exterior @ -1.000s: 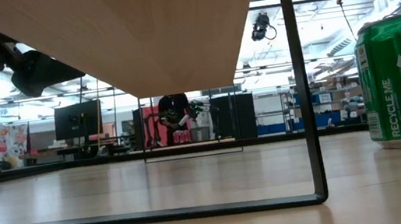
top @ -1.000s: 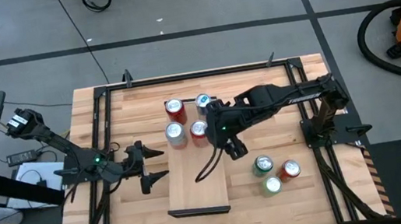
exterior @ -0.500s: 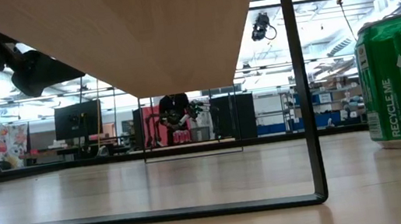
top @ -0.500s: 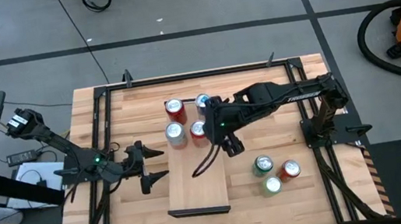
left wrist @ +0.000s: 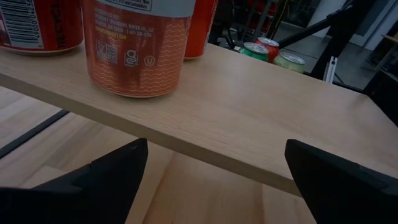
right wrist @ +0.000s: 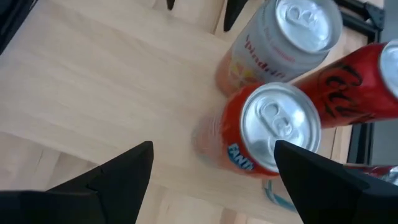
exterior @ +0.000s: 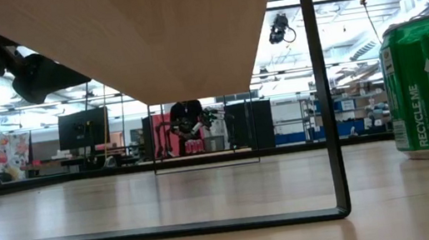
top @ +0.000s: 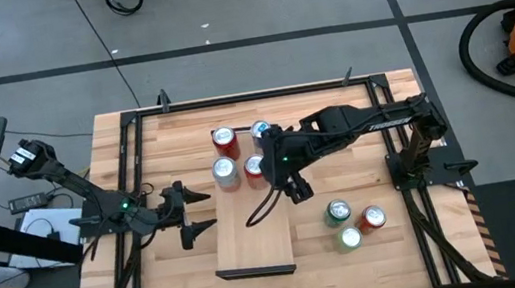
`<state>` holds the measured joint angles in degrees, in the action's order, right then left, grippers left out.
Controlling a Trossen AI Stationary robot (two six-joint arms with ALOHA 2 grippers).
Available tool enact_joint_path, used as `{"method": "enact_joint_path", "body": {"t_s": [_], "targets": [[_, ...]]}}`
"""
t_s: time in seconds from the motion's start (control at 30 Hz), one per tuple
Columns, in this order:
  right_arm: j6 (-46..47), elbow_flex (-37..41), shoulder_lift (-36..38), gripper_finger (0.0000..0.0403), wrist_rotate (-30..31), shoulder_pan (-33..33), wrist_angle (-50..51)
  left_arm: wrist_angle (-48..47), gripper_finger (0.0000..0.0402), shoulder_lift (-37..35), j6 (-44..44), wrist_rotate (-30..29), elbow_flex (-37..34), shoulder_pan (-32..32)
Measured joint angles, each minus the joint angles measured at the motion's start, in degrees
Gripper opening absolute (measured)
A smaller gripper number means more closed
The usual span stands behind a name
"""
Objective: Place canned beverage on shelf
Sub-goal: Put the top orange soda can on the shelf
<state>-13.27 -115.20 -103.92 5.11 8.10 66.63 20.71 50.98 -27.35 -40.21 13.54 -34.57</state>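
The shelf (top: 252, 227) is a long light-wood board on dark legs in the middle of the table. Several cans stand on its far end: a red one (top: 225, 141), a blue-and-white one (top: 261, 129), a silver-and-orange one (top: 225, 173) and an orange one (right wrist: 267, 134). My right gripper (right wrist: 214, 186) hovers open above the orange can, one fingertip over its edge and the can not between the fingers. My left gripper (top: 197, 213) waits open, low at the shelf's left edge (left wrist: 249, 124).
On the table to the right of the shelf stand a green can (top: 337, 214), a red can (top: 373, 217) and a light-green can (top: 351, 238). The near half of the shelf is bare. A dark metal frame (top: 133, 121) runs around the tabletop.
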Motion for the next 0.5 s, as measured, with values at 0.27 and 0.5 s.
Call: {"method": "enact_joint_path", "body": {"t_s": [0.27, 0.5], "targets": [[-2.81, 0.58, 0.02, 0.0345, 0.76, -0.66, -1.61, 0.00, 0.0392, 0.00, 0.04, 0.00, 0.00, 0.00], [-3.41, 3.83, 0.28, 0.0345, 0.38, -1.86, -3.79, 0.00, 0.0392, -0.02, 0.04, 0.00, 0.00, 0.00]]}}
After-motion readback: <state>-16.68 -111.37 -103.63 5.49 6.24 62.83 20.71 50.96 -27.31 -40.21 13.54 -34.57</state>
